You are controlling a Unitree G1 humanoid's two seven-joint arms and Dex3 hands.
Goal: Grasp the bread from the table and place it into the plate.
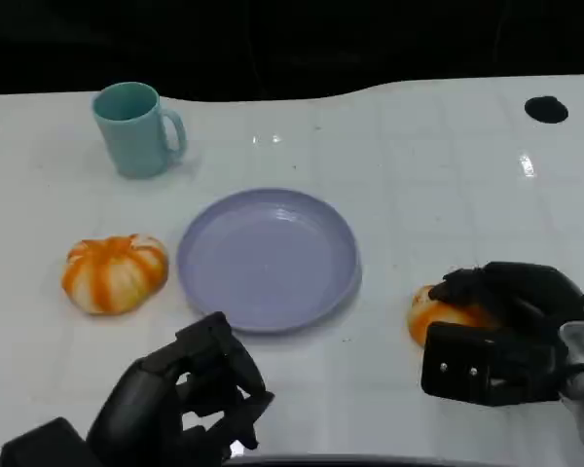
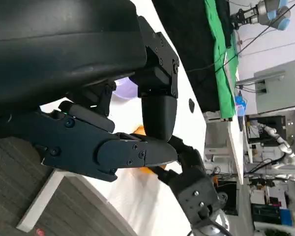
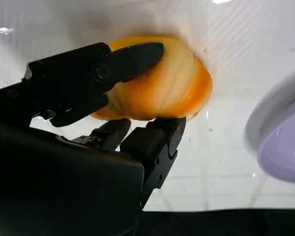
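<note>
Right hand point(image 3: 113, 98) fingers clasp bread point(image 3: 162, 83) beside plate point(image 1: 268, 258), seemingly unlifted.

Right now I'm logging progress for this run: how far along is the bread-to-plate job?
Early stage. Done: the right hand has reached the bread, and its fingers are closing around it in the right wrist view. In hand: the grasp itself; the bread looks to be on the table, right of the plate. Left: lift, carry over and set it in the plate, which holds nothing. The left hand holds nothing.
</note>
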